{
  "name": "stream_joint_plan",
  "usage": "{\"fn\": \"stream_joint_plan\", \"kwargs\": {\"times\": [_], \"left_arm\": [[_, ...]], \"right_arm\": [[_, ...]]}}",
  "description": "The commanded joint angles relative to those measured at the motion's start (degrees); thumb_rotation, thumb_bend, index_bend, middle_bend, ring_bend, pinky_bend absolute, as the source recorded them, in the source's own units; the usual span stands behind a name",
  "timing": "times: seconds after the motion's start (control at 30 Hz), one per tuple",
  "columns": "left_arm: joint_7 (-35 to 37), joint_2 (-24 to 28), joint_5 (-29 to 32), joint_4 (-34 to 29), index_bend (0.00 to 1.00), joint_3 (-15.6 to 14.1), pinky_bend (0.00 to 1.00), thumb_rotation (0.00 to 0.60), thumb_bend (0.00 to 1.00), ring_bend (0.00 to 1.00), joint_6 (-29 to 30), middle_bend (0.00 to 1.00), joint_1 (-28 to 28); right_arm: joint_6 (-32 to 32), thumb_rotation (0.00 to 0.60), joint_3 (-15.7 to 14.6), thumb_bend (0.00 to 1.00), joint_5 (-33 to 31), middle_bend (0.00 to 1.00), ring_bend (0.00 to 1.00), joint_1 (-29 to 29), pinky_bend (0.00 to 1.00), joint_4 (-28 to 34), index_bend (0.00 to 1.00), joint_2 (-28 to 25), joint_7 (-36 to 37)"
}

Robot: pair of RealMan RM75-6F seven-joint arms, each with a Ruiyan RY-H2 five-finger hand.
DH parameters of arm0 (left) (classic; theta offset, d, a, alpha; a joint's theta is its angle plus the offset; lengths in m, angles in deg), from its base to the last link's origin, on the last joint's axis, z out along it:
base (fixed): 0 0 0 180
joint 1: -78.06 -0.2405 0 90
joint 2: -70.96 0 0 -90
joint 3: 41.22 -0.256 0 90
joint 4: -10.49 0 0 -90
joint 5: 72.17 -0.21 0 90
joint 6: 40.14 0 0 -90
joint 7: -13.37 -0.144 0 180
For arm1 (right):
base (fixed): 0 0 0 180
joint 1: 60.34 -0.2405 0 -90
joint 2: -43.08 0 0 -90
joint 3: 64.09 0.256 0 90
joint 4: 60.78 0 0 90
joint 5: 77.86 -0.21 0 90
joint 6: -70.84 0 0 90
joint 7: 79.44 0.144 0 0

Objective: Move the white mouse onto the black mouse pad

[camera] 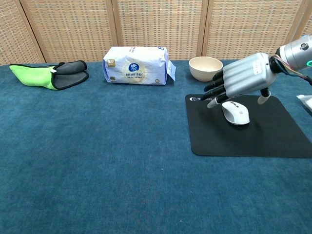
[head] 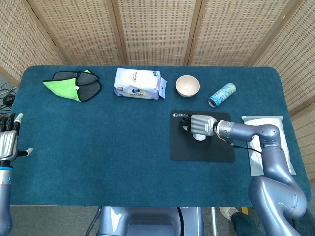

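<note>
The white mouse [camera: 236, 113] lies flat on the black mouse pad [camera: 243, 139], in its upper middle part. My right hand [camera: 243, 75] hovers just above the mouse with its fingers spread and pointing left and down; it grips nothing. In the head view the right hand [head: 199, 124] covers most of the mouse [head: 199, 137], and only a white sliver shows on the pad [head: 202, 150]. My left hand [head: 7, 142] stays at the table's far left edge, fingers straight, thumb out, empty.
Along the back stand a green and grey cloth [head: 74, 84], a tissue pack [head: 138, 83], a beige bowl [head: 187, 86] and a lying can [head: 222, 95]. A white packet [head: 268, 142] lies right of the pad under my right forearm.
</note>
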Motion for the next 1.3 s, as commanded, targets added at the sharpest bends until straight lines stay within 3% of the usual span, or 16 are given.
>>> {"fn": "stream_joint_plan", "kwargs": {"times": [0.03,0.27,0.47,0.57,0.67,0.73,0.8,0.93,1.07,1.3], "left_arm": [[0.2,0.13,-0.07,-0.13,0.0,0.06,0.0,0.6,0.0,0.0,0.05,0.0,-0.06],[1.25,0.81,-0.88,-1.1,0.0,0.16,0.0,0.6,0.0,0.0,0.5,0.0,-0.37],[4.12,2.83,-3.74,-3.92,0.0,-0.24,0.0,0.6,0.0,0.0,1.46,0.0,-1.37],[5.85,3.94,-6.41,-5.58,0.0,-0.87,0.0,0.6,0.0,0.0,2.34,0.0,-2.03],[7.64,5.01,-9.62,-7.2,0.0,-1.54,0.0,0.6,0.0,0.0,3.93,0.0,-2.9],[8.7,5.61,-11.46,-8.15,0.0,-1.89,0.0,0.6,0.0,0.0,4.97,0.0,-3.44],[9.88,6.51,-14.15,-9.54,0.0,-2.54,0.0,0.6,0.0,0.0,6.5,0.0,-4.26],[10.82,7.47,-18.15,-11.34,0.0,-3.75,0.0,0.6,0.0,0.0,8.9,0.0,-5.56],[11.19,7.75,-22.24,-12.44,0.0,-5.07,0.0,0.6,0.0,0.0,11.32,0.0,-6.8],[11.41,7.02,-28.27,-11.98,0.0,-7.19,0.0,0.6,0.0,0.0,14.67,0.0,-8.71]], "right_arm": [[0.5,0.6,0.32,0.04,-0.63,0.0,0.0,-0.02,0.14,0.08,0.06,-0.11,-0.84],[5.67,0.6,2.85,0.04,-3.59,0.0,0.0,0.33,0.14,1.08,0.06,-3.04,-1.75],[12.01,0.6,11.38,0.04,-13.13,0.0,0.0,5.24,0.14,8.58,0.06,-9.35,-0.07],[12.7,0.6,15.52,0.04,-18.29,0.0,0.0,8.6,0.13,16.62,0.06,-13.59,-0.95],[12.47,0.6,18.98,0.04,-23.15,0.0,0.0,11.92,0.13,29.12,0.06,-19.3,-6.04],[11.86,0.6,20.89,0.04,-26.49,0.0,0.0,14.1,0.12,38.8,0.06,-23.27,-10.44],[11.44,0.6,23.17,0.03,-32.01,0.0,0.0,17.94,0.12,53.3,0.06,-28.7,-17.86],[12.73,0.6,25.59,0.03,-40.26,0.0,0.0,23.84,0.1,72.06,0.05,-34.5,-28.82],[18.11,0.6,26.65,0.01,-43.95,0.0,0.0,29.87,0.09,81.35,0.05,-35.56,-33.19],[25.69,0.6,25.45,0.0,-44.31,0.0,0.0,39.65,0.02,89.35,0.03,-35.06,-33.16]]}}
